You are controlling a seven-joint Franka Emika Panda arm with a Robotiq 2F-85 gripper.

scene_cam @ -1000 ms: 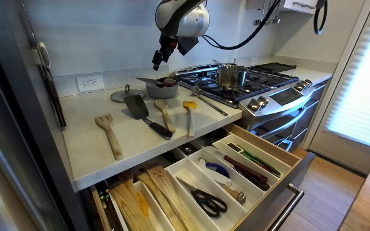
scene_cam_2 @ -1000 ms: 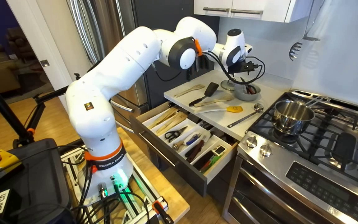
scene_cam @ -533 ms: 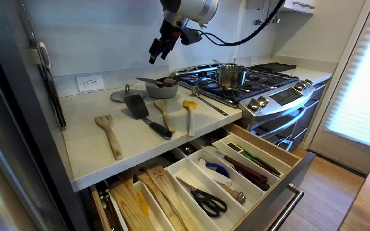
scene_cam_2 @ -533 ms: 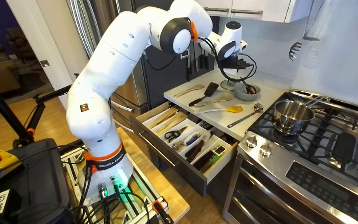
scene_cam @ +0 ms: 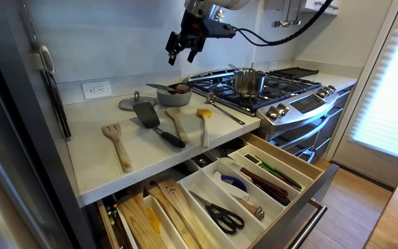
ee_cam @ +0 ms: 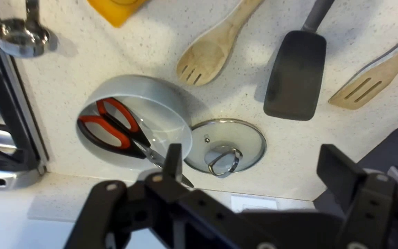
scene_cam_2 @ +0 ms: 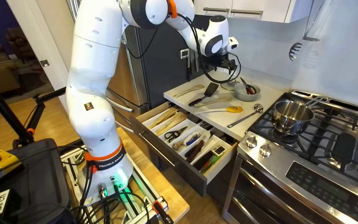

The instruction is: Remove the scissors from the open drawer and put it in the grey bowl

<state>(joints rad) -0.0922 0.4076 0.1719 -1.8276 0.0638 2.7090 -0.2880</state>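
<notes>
In an exterior view: gripper (scene_cam: 181, 61) spread, holding nothing, above the counter (scene_cam: 92, 152). Black scissors (scene_cam: 225, 217) lie in the drawer (scene_cam: 285, 154), walled in by their slot.

In an exterior view: red scissors (scene_cam_2: 248, 88), probably the task's pair, in the bowl (scene_cam_2: 247, 96), blades over its rim, presumably too long to lie flat.

Wrist view: lid (ee_cam: 226, 145) and stove (ee_cam: 12, 124) flank the bowl; freest exit looks upward.

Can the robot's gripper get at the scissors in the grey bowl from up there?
Probably yes: the gripper hangs open above the counter, and nothing lies on the red-handled scissors in the grey bowl. It would likely need to move over and come down first.
</notes>
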